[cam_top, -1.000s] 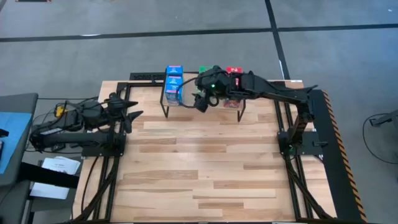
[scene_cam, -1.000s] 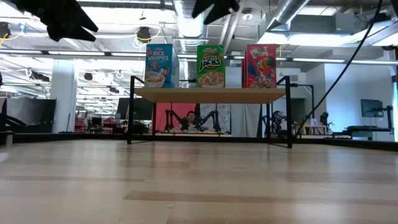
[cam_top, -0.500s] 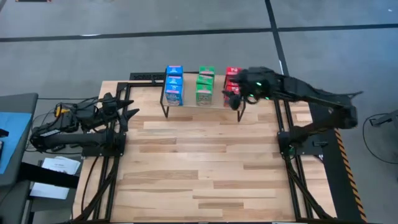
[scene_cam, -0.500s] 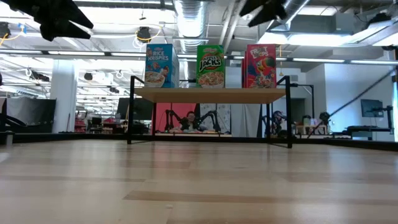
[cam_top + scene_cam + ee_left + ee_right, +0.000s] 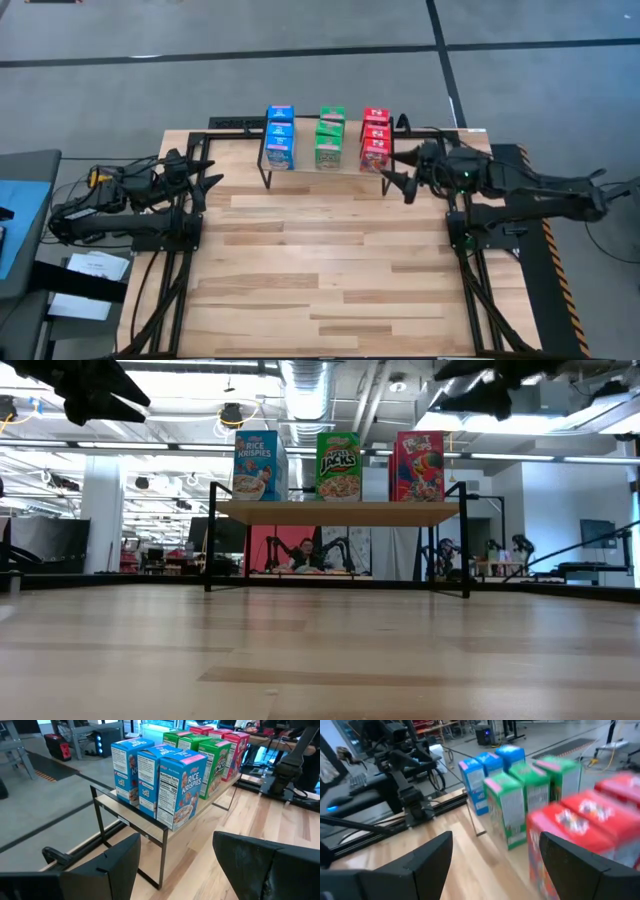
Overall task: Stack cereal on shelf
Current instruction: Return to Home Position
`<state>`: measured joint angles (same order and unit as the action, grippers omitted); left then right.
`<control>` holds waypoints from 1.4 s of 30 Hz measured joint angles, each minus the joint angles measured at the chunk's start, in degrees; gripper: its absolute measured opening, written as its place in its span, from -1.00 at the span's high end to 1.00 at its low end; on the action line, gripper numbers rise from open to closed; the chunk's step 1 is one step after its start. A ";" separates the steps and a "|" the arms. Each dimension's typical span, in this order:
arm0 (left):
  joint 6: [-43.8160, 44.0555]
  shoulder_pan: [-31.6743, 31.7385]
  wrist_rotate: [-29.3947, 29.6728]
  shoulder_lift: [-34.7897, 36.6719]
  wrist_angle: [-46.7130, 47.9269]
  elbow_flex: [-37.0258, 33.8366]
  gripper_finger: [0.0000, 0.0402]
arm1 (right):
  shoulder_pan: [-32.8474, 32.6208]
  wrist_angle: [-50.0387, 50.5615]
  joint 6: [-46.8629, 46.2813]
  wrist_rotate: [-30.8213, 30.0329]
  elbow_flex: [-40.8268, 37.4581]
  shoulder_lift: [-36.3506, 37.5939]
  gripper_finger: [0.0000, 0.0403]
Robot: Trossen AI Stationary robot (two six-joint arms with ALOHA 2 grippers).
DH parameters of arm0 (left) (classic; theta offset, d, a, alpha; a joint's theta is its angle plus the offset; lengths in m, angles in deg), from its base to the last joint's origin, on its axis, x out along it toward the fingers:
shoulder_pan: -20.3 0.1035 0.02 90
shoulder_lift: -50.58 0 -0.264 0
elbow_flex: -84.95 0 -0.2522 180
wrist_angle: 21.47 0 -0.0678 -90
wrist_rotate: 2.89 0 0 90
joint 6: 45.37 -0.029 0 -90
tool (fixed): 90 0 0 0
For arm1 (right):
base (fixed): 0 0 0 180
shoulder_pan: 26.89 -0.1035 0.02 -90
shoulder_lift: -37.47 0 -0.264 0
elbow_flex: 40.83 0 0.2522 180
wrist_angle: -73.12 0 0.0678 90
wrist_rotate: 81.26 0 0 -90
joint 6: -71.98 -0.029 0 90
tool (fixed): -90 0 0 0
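Observation:
The shelf stands at the table's far edge. On its plank stand three rows of cereal boxes on their bottoms: blue, green and red. They also show in the low view and the left wrist view. My right gripper is open and empty, just right of the shelf's right end. My left gripper is open and empty at the table's left edge.
The black arm frames stand along the table's left and right edges. The wooden tabletop spreads in front of the shelf.
My right gripper has drawn back from over the green boxes toward the table's right edge, past the red boxes, and now stands beside the shelf's right end. The boxes have stayed in place.

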<state>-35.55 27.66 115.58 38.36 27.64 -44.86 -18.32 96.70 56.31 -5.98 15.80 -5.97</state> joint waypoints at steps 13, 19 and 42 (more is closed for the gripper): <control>-4.57 0.00 -0.74 -0.02 2.11 0.00 -0.19 | -0.77 -11.35 -6.60 12.40 -16.81 10.24 -0.51; -8.07 0.00 -5.53 -0.02 -0.42 0.04 -0.19 | -0.79 -17.89 -9.97 19.59 -21.73 10.07 -0.31; -15.38 -0.02 -16.81 0.34 -26.31 -13.97 -0.19 | -1.11 -33.46 -11.50 20.85 -29.23 0.41 0.59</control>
<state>-50.94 27.63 98.76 38.70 1.33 -58.84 -19.43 63.23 44.81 14.87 -13.42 -5.56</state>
